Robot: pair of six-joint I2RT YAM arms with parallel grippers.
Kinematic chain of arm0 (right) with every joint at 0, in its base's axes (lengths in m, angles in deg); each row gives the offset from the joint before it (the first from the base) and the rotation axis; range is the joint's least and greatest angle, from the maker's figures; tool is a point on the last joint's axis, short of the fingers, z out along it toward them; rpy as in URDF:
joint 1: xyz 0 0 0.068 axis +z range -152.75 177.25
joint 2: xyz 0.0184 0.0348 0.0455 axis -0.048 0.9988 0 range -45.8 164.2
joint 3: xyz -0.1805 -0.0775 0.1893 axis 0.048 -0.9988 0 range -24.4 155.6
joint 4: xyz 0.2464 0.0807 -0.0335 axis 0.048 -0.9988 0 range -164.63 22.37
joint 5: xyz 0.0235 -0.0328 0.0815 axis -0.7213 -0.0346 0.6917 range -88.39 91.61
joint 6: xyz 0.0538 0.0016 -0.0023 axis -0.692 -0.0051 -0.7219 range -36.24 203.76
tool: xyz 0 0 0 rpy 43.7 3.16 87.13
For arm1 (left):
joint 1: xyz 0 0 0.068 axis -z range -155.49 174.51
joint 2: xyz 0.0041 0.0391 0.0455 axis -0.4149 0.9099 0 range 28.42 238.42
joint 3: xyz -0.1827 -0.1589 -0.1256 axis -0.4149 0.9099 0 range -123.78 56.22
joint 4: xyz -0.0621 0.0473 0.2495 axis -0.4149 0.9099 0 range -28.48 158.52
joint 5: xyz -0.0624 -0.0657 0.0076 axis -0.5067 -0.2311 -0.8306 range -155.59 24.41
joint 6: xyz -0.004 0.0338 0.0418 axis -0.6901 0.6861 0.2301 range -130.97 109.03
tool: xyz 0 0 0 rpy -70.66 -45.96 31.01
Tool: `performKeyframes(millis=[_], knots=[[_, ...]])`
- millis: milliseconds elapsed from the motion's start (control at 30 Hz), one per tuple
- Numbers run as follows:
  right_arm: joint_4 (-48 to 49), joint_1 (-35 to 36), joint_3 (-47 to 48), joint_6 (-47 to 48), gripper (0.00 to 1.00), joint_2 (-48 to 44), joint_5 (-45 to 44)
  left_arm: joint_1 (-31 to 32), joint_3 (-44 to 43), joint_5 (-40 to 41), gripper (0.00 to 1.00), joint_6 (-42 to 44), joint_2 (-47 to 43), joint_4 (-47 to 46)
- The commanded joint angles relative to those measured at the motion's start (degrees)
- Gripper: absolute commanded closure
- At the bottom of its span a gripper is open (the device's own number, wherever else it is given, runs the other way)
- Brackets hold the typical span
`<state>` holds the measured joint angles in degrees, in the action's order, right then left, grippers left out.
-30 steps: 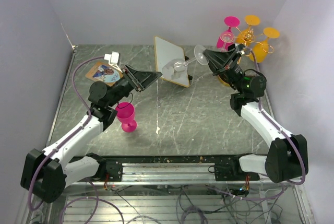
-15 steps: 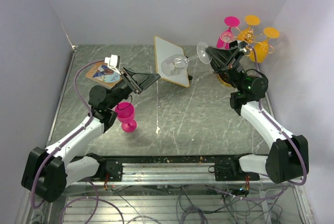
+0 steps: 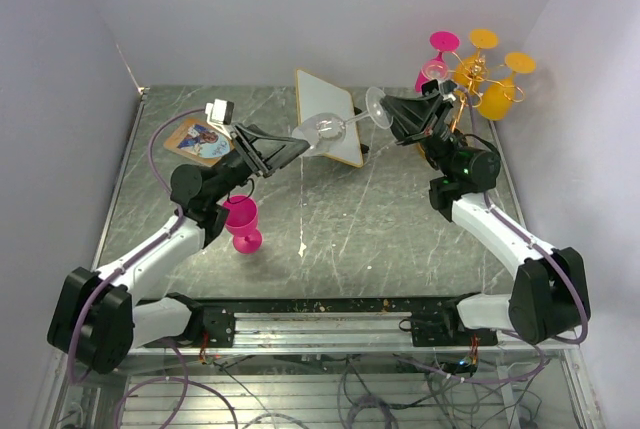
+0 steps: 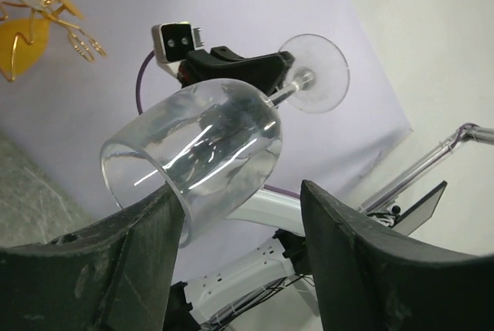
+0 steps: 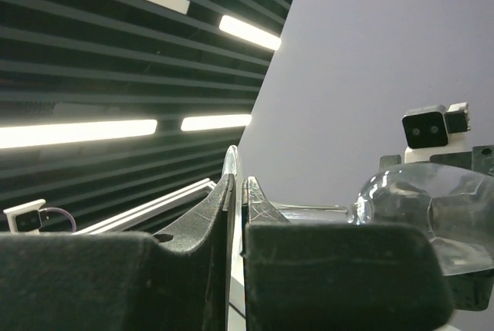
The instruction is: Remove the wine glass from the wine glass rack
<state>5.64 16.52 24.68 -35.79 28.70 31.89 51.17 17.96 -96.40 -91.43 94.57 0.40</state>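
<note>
Since a second ago the right gripper (image 3: 393,115) has held the clear wine glass (image 3: 335,126) nearly in place, near the wine glass rack (image 3: 470,74) at upper right. The glass lies almost level above the grey marbled surface (image 3: 380,209), bowl left, foot right, with lilac walls (image 3: 300,9) behind. In the left wrist view, the bowl's mouth points lower left between the left gripper's (image 3: 296,145) spread jaws, and the stem is partly hidden. In the right wrist view, the jaws clamp the foot edge-on.
</note>
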Motion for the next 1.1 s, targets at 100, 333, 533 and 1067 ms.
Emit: performKeyframes(millis=[100,333,533,1067], knots=[[-0.07,0.21,-1.27,-2.87,1.00,-1.57,-3.67,-0.38,-1.24,-2.12,0.47,-6.39,1.06,-13.92],[-3.51,0.16,-4.88,0.93,1.00,-1.72,-4.43,-0.45,-2.49,-2.04,0.73,-6.87,1.06,-13.82],[-8.61,0.11,-10.97,7.19,0.95,-3.62,-4.36,-0.46,-2.77,-2.42,0.93,-3.54,-0.18,-9.03],[-78.31,-4.18,-10.35,63.28,0.08,-24.45,-24.89,-0.29,0.45,-1.51,0.93,14.39,-12.08,29.39]])
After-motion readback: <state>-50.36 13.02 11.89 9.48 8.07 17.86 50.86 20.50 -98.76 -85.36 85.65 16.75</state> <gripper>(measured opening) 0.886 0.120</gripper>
